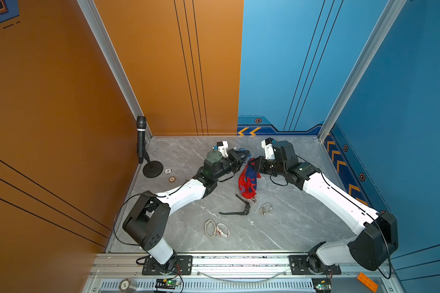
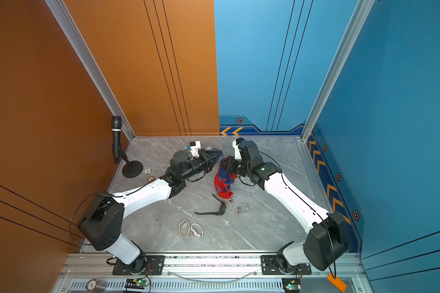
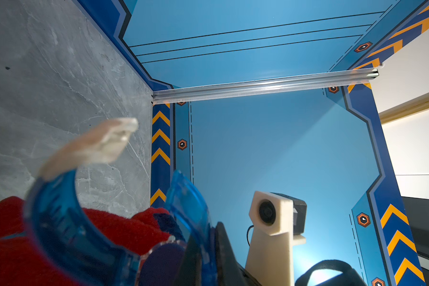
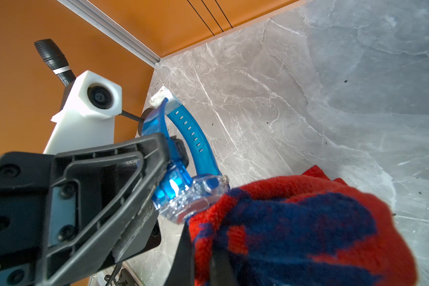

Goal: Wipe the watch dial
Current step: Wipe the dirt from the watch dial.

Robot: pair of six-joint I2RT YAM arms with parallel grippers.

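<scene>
A translucent blue watch (image 4: 183,193) is held up above the table, my left gripper (image 3: 208,260) shut on its strap (image 3: 60,222) beside the case. In the right wrist view a left finger (image 4: 97,185) reaches in from the side. My right gripper (image 4: 202,262) is shut on a red and blue cloth (image 4: 295,222), which is bunched against the watch dial (image 3: 164,262). In both top views the grippers meet at the back middle of the table, left gripper (image 1: 244,156) facing right gripper (image 1: 255,165), and the cloth (image 1: 248,181) (image 2: 222,181) hangs down between them.
A black watch (image 1: 239,209) and silver watches (image 1: 266,208) (image 1: 216,229) lie on the grey marble table (image 1: 302,223). A microphone on a stand (image 1: 141,142) is at the back left, with two small round chips (image 1: 168,171) beside it. An orange brick (image 1: 367,281) lies on the front rail.
</scene>
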